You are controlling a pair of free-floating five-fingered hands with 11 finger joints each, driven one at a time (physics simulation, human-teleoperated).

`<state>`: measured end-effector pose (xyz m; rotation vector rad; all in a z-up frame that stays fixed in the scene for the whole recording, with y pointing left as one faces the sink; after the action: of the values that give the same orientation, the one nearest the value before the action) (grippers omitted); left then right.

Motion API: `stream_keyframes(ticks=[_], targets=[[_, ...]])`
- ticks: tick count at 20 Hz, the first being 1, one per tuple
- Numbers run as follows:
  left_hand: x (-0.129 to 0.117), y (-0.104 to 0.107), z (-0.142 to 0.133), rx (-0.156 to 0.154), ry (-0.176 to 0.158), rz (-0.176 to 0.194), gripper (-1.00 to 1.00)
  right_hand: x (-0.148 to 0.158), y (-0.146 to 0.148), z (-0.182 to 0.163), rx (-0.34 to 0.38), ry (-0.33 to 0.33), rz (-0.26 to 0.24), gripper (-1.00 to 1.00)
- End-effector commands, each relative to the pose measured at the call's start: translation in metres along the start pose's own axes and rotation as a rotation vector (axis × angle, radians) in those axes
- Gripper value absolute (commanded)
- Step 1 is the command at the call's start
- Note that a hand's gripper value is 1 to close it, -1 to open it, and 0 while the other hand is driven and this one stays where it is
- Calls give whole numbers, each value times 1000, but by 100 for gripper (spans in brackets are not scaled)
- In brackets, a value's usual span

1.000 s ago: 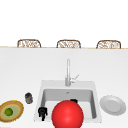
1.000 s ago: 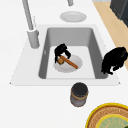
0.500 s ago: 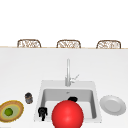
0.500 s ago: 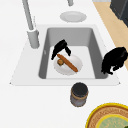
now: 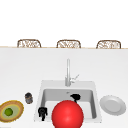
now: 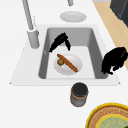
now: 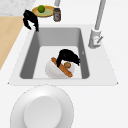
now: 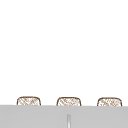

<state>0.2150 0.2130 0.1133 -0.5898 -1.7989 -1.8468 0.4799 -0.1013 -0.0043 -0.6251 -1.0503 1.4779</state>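
A white plate (image 6: 76,60) lies on the sink floor with a long brown sausage (image 6: 67,63) and a small brown ball (image 6: 60,62) on it. My right hand (image 6: 60,41) hovers just over the plate's faucet side, fingers stretched down toward the food and holding nothing. The right side view has this right hand (image 7: 67,55) arched above the sausage (image 7: 62,69) and the plate (image 7: 51,71). My left hand (image 5: 42,112) hangs idle, fingers relaxed, over the sink's front left corner. A big red ball (image 5: 67,114) covers the sink's front in the front view, just below the right hand (image 5: 75,96).
The faucet (image 5: 67,72) stands behind the basin (image 6: 95,50). A dark jar (image 5: 28,97) and a woven bowl (image 5: 15,115) holding a green fruit (image 5: 9,111) sit on the counter at left. Right of the sink lies a grey plate (image 5: 113,104). Three chair backs line the far edge.
My right hand has drawn back a little from the plate toward the faucet side. The sausage and ball stay on the plate. The left hand has not moved.
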Motion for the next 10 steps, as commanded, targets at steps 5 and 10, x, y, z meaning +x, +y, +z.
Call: stream_keyframes(ticks=[5,10], targets=[[0,0,0,0,0,0,0,-3,-3,0,-6,-31,24,-100],[0,0,0,0,0,0,0,-19,-24,29,-118,-61,39,-100]])
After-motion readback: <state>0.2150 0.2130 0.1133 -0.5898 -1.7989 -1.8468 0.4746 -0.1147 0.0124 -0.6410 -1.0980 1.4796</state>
